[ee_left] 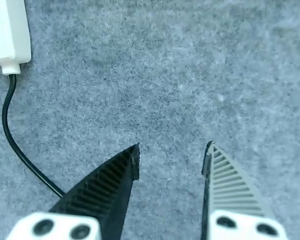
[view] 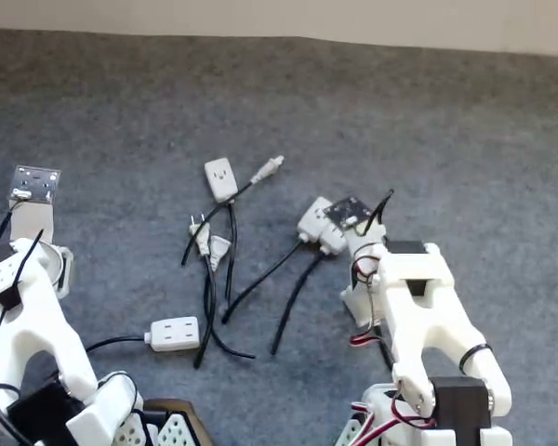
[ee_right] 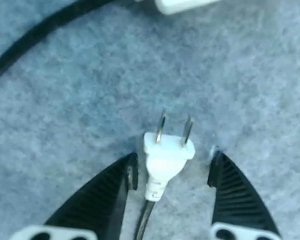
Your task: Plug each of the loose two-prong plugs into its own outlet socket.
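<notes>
a white two-prong plug [ee_right: 165,155] lies on the grey carpet [ee_right: 65,100] between the right gripper's [ee_right: 173,159] spread fingers, ungripped, with its prongs pointing past the tips. beyond them are a black cord [ee_right: 40,30] and a white socket [ee_right: 182,4]. the left gripper [ee_left: 172,150] is open too, over the carpet, with an outlet block [ee_left: 7,35] well off one fingertip.

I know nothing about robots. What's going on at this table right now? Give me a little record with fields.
Surface: grey carpet
Left fingers: open, above bare carpet, a white socket block off to one side
Right fingers: open, either side of a white two-prong plug, not gripping it
Middle of table: another socket, more loose plugs, black cords
</notes>
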`<state>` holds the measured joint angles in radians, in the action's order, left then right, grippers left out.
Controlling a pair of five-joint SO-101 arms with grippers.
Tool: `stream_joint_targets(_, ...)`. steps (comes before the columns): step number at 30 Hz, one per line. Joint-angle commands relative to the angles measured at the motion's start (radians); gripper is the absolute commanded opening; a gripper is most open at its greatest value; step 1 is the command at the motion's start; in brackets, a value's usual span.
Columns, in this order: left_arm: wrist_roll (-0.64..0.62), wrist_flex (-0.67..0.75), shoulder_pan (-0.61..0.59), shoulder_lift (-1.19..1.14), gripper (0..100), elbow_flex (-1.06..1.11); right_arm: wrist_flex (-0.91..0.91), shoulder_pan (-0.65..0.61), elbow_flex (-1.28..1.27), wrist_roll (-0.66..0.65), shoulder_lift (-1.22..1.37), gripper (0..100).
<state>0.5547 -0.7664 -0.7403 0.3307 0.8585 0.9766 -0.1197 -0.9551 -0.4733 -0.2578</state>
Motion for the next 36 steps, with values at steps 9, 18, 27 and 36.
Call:
stream_joint_targets(9,0.006,0.002,0.012,0.01,21,-0.007,0.124,0.016,-0.076,0.011,-0.199,20.7)
stream_joint_targets(18,0.006,-0.003,0.005,0.01,21,-0.002,-0.025,0.001,-0.165,0.054,-0.199,20.7)
stream_joint_targets(27,0.006,-0.002,0.007,0.016,21,0.015,-0.104,-0.004,-0.163,0.081,-0.199,20.6)
stream_joint_targets(36,0.006,-0.002,0.005,0.016,21,0.015,-0.183,-0.004,-0.173,0.08,-0.199,20.6)
